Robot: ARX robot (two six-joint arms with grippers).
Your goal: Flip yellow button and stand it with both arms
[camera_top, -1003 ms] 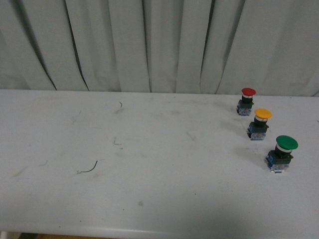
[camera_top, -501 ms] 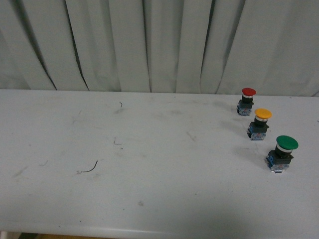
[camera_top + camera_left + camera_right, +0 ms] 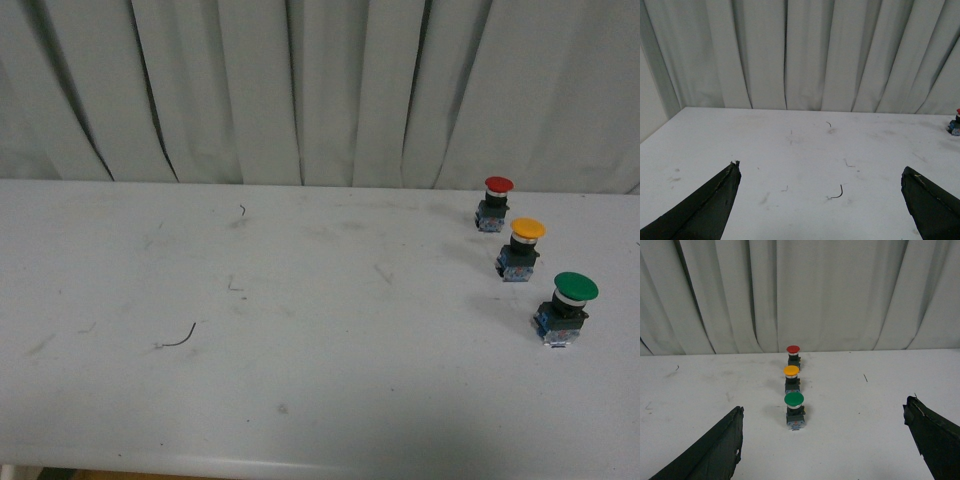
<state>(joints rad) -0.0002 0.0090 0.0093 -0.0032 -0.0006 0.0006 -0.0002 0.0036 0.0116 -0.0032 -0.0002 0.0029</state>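
The yellow button [image 3: 521, 250] stands upright, cap up, on the white table at the right, between a red-capped button [image 3: 495, 203] behind it and a green-capped button [image 3: 566, 308] in front. In the right wrist view the yellow button [image 3: 792, 378] stands in line with the red one [image 3: 793, 355] and the green one [image 3: 794, 410]. My right gripper [image 3: 824, 412] is open and empty, well short of the green button. My left gripper [image 3: 820, 172] is open and empty over bare table. Neither arm shows in the front view.
The white table [image 3: 300, 320] carries scuff marks and a small curved wire scrap [image 3: 180, 338], also in the left wrist view [image 3: 837, 192]. A grey pleated curtain [image 3: 300, 90] hangs behind the table's far edge. The table's near edge [image 3: 250, 465] runs along the bottom.
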